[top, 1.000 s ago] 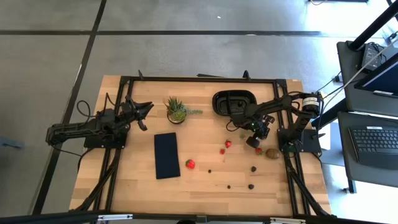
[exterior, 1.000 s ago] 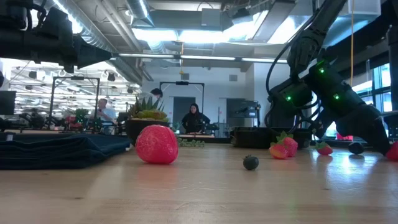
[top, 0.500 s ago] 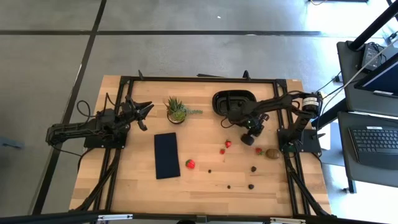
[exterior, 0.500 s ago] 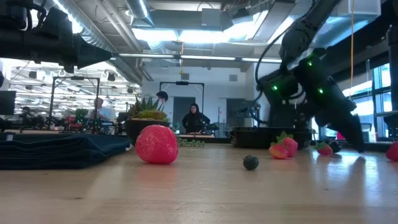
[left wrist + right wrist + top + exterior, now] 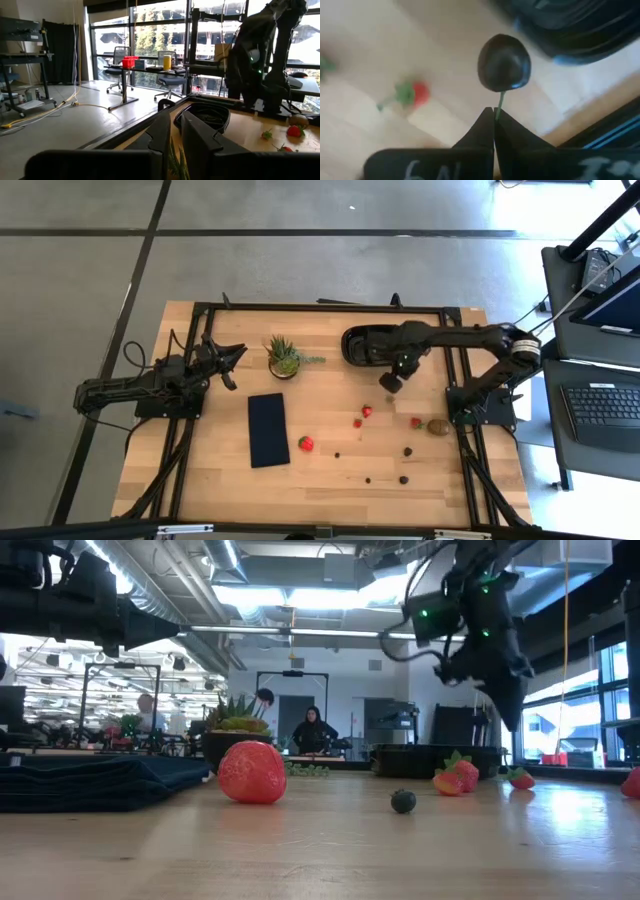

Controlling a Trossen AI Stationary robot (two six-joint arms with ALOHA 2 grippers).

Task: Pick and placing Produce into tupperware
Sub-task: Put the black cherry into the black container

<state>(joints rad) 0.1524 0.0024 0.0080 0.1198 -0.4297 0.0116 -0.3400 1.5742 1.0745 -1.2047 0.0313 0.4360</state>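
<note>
Hanging above worktop (image 5: 330, 470) beside black tub (image 5: 368, 345), right claw (image 5: 494, 116) pinched on dark berry (image 5: 503, 62) stem. Left claw (image 5: 172, 131) closed, idle near plant (image 5: 284, 357).

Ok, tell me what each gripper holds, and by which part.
Right gripper pinches a dark cherry by its stem, near the tupperware. Left gripper holds nothing.

high view: straight down over the whole table (image 5: 330, 480), both arms in frame. low view: table height, level, facing the room. left wrist view looks across toward the tupperware (image 5: 209, 114), also in the high view. right wrist view: close, down at the wood.
</note>
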